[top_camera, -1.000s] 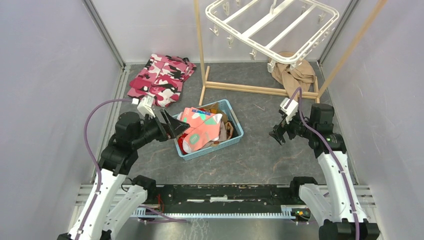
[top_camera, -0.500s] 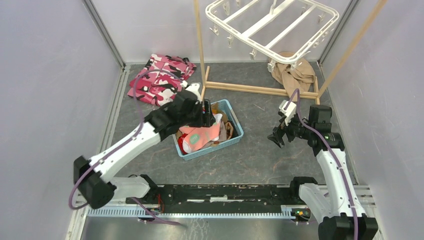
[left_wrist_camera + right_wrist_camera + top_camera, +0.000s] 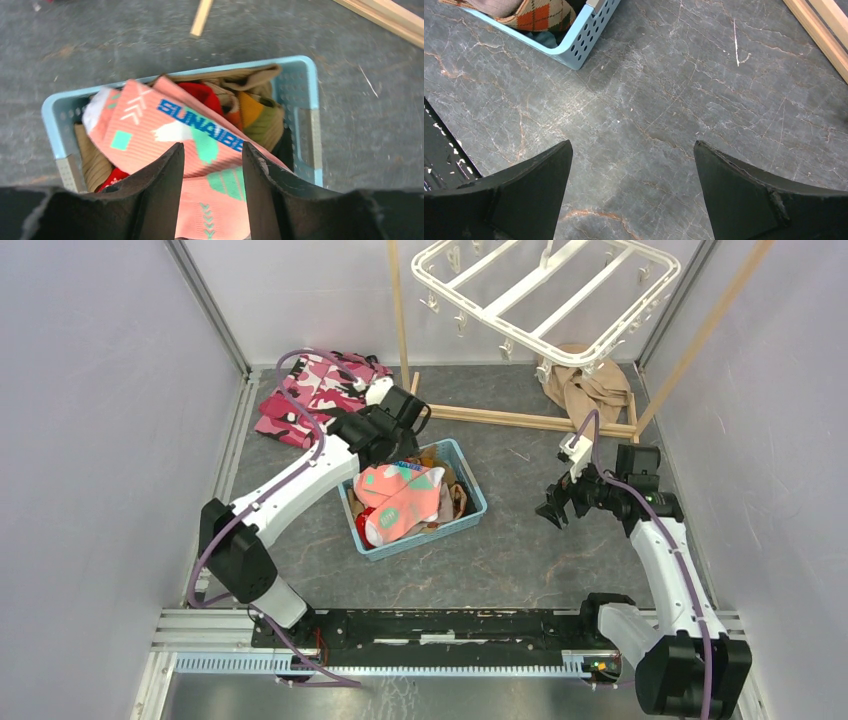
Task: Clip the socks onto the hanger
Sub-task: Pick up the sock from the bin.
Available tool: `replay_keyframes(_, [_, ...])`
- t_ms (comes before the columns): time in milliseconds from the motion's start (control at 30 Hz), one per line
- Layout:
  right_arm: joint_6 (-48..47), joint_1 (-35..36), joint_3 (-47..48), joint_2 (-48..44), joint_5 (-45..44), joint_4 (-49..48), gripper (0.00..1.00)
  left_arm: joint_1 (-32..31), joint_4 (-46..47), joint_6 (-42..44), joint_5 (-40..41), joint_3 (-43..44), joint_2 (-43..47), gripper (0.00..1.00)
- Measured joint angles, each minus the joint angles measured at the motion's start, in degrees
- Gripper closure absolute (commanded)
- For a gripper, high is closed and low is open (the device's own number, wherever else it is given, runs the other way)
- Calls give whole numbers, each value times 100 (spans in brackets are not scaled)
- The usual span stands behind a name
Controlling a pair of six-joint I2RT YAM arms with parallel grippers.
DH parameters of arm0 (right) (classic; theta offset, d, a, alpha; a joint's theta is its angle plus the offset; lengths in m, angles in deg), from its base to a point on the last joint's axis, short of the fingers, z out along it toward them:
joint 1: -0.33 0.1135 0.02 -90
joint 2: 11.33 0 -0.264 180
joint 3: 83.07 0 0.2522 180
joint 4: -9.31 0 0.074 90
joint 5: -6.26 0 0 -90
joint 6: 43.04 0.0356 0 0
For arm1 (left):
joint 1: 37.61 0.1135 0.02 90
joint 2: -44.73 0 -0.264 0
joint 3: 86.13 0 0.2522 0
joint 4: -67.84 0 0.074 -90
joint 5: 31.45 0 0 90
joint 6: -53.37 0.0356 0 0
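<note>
– Left gripper (image 3: 212, 150) has swung a long way in one second. It was reaching over the left of the basket (image 3: 475, 508), and now it hangs by the far rim, looking down inside. Its fingers stand apart and hold nothing; the salmon-pink sock (image 3: 150, 130) shows through the gap.

– So no grasp yet?

– None that I can see. The socks (image 3: 400, 502) lie heaped in the basket as they did, the pink one on top. I'd judge this to be the reach for a first sock, with the task barely begun.

– And the right gripper (image 3: 631, 145)?

– Hardly moved (a slight shift at most). It hovers spread wide over the grey tabletop (image 3: 649, 100), right of the basket, carrying nothing.

– The hanger (image 3: 545, 285)?

– It hangs at the far side, well apart from the socks, with no sock on any peg I can see. The frame cuts off its far edge, and the pegs are too small to tell whether they are open or closed. Whether the tan cloth (image 3: 585, 390) beneath it touches a peg, I cannot tell.

– What else is hidden?

– From overhead the left wrist covers its own fingers, so I cannot tell how high they hang above the sock. The wrist view is slightly blurred too. The lower socks are buried: a red one (image 3: 200, 95) and some brownish ones peep out, but the pairs can't be sorted.
</note>
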Motion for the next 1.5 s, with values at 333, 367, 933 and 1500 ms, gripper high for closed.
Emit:
replay_keyframes(333, [173,0,-232,149,136,-337,2,389,-822,-1274,354,-15,-365,38])
replay_keyframes(367, [192,0,-269,149,142,-356,2,442,-831,-1298,339,-17,-426,37])
replay_keyframes(933, [286,0,-385,74,273,-549,2,706,-708,-1370,-20,-101,-1036,83])
replay_keyframes(1500, [94,0,-382,83,588,-433,2,695,96,-367,-693,-988,1108,95])
